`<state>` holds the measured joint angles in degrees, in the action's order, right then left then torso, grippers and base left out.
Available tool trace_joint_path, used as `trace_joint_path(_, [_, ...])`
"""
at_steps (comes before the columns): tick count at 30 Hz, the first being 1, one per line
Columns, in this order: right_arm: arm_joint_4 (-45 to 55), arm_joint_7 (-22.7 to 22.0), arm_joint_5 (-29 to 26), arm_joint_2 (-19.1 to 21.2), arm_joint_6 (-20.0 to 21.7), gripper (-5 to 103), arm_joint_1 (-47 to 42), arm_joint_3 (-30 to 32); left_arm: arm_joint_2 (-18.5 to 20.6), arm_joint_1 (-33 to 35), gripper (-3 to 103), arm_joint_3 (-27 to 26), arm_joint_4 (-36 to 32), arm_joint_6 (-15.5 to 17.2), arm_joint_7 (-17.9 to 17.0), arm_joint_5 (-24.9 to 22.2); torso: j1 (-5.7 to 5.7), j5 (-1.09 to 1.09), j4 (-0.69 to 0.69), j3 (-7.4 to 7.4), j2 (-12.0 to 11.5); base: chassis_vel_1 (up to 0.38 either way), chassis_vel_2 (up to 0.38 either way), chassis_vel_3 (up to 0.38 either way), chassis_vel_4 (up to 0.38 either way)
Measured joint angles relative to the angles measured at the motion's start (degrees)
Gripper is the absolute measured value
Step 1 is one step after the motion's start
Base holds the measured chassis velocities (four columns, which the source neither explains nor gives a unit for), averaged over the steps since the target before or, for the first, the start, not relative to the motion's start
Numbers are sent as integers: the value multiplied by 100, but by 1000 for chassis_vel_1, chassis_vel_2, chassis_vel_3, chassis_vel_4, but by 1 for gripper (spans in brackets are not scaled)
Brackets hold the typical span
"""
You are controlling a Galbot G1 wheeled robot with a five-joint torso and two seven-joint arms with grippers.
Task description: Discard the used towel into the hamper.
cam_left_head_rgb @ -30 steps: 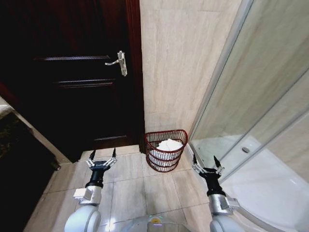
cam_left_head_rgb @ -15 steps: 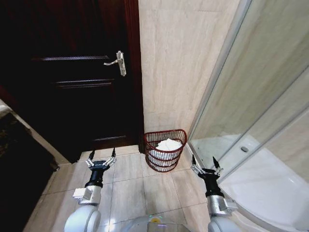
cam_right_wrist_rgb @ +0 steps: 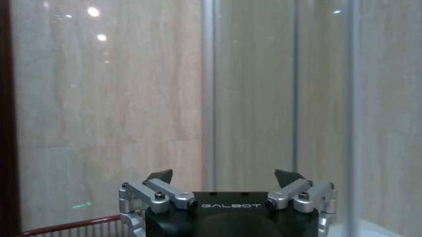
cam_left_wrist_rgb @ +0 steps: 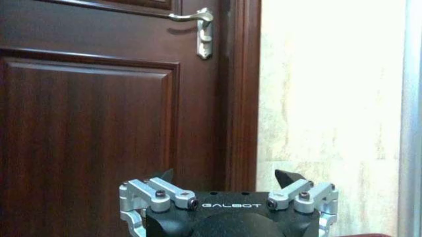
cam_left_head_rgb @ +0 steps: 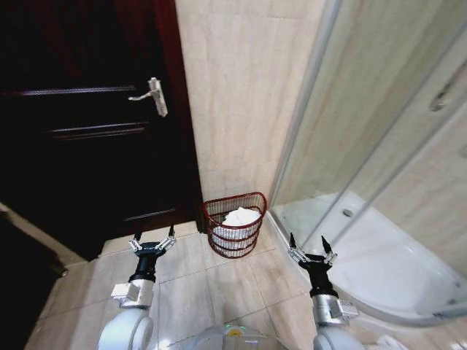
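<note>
The hamper point(cam_left_head_rgb: 234, 224), a small dark red open-weave basket, stands on the tiled floor against the wall between the door and the shower. A white towel point(cam_left_head_rgb: 241, 216) lies inside it. My left gripper point(cam_left_head_rgb: 154, 237) hangs open and empty to the hamper's left, near the door. My right gripper point(cam_left_head_rgb: 307, 243) is open and empty to the hamper's right, by the shower's edge. In the right wrist view a piece of the hamper's rim point(cam_right_wrist_rgb: 72, 226) shows beside my right gripper point(cam_right_wrist_rgb: 224, 176). In the left wrist view my left gripper point(cam_left_wrist_rgb: 224, 176) faces the door.
A dark wooden door point(cam_left_head_rgb: 87, 146) with a silver handle point(cam_left_head_rgb: 152, 93) stands at the left. A glass shower enclosure point(cam_left_head_rgb: 365, 146) with a white tray point(cam_left_head_rgb: 394, 270) is on the right. Beige tiled floor point(cam_left_head_rgb: 211, 284) lies in front of the hamper.
The whole view has shifted: the door, hamper and wall now sit further left and more of the shower shows, so the camera turned right. Both grippers stay open.
</note>
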<state>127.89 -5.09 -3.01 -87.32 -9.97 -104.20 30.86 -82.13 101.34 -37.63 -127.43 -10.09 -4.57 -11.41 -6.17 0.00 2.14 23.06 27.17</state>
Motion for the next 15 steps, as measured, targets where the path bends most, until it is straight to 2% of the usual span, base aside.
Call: trace_joint_path(15, [25, -81, -152, 5, -71, 100, -1, -68, -21, -65, 100, 116, 22, -16, -107, -24, 3, 0, 3, -4, -9, -4, -1, -3, -4])
